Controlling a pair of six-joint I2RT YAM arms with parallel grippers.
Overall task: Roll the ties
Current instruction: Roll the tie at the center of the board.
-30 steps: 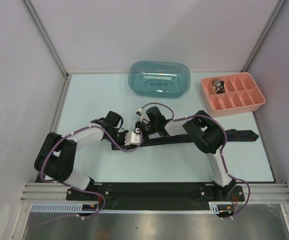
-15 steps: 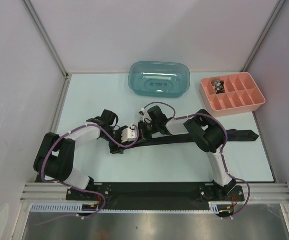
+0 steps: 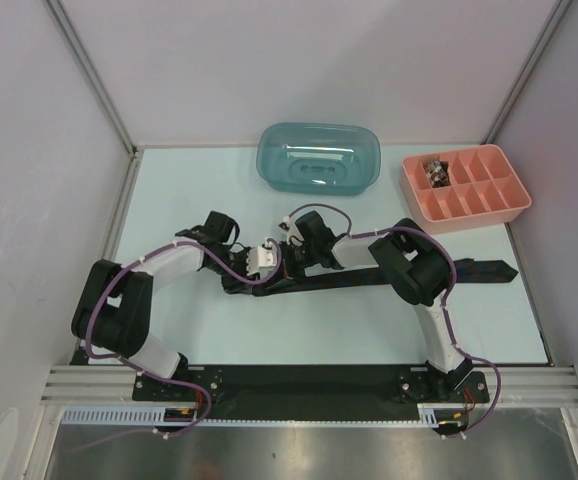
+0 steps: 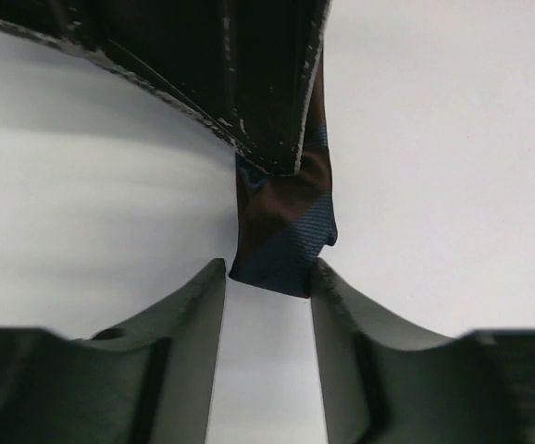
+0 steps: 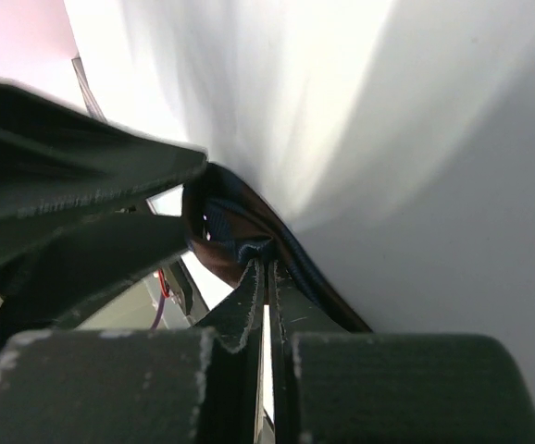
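Note:
One tie (image 3: 479, 268), dark with brown and blue stripes, lies across the middle of the table. Its pointed end is at the right, and both grippers meet at its left part. My left gripper (image 3: 275, 268) comes in from the left. In the left wrist view its fingertips (image 4: 219, 277) are on both sides of the tie's folded end (image 4: 286, 227), and the left gripper (image 4: 267, 273) is still partly open and closing. My right gripper (image 3: 291, 260) is pinched shut on a curled fold of the tie (image 5: 226, 227) in the right wrist view (image 5: 269, 264). That gripper is the black shape above the tie in the left wrist view.
A teal plastic bin (image 3: 319, 158) stands at the back centre. A pink compartment tray (image 3: 464, 188) stands at the back right, with a small dark item in its back left cell. The white enclosure walls rise on three sides. Purple cables run along both arms.
My left gripper has moved slightly toward the back, closer to the right gripper. The tie's left end has drawn in with it. The right arm has barely moved.

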